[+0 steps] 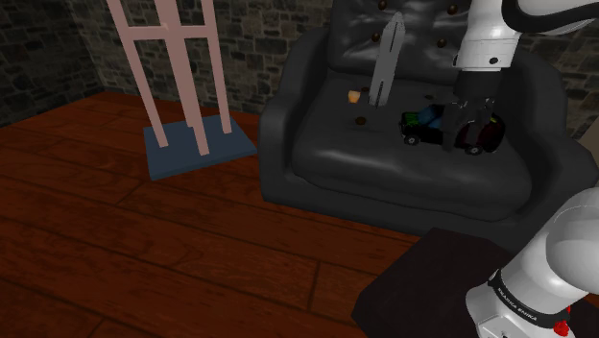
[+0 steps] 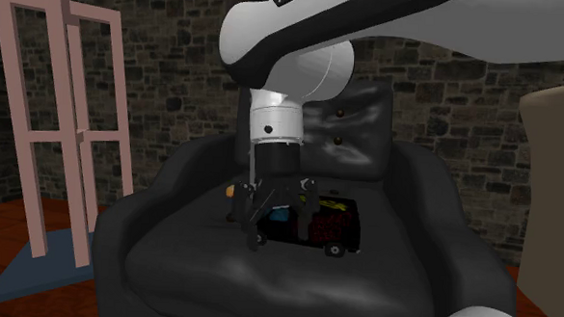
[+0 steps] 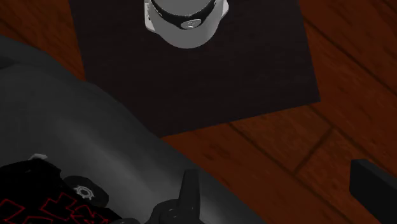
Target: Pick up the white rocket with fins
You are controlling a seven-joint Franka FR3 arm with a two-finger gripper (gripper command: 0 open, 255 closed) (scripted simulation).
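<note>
Far on the shoulder view's left, a pink frame [image 1: 163, 58] on a blue base [image 1: 197, 149], well apart from the work and no concern. Next, the dark armchair [image 1: 317, 158], bearing everything else. Near its backrest, a small tan object [image 1: 354, 95] just beside the pale grey rocket [image 1: 389, 62], upright on its fins, toward the shoulder view's left of the jaws and farther back on the seat. Right of that, a toy car, green at the front and dark red at the rear, with the jaws released, empty, hanging low over it. Judged best: rise clear of the toy car first, travel toward the backrest, then come down around the slim body above the fins, closing gently to avoid a topple. Mind the backrest close behind and the tan object alongside. Lower right, the dark stand [image 1: 432, 278].
</note>
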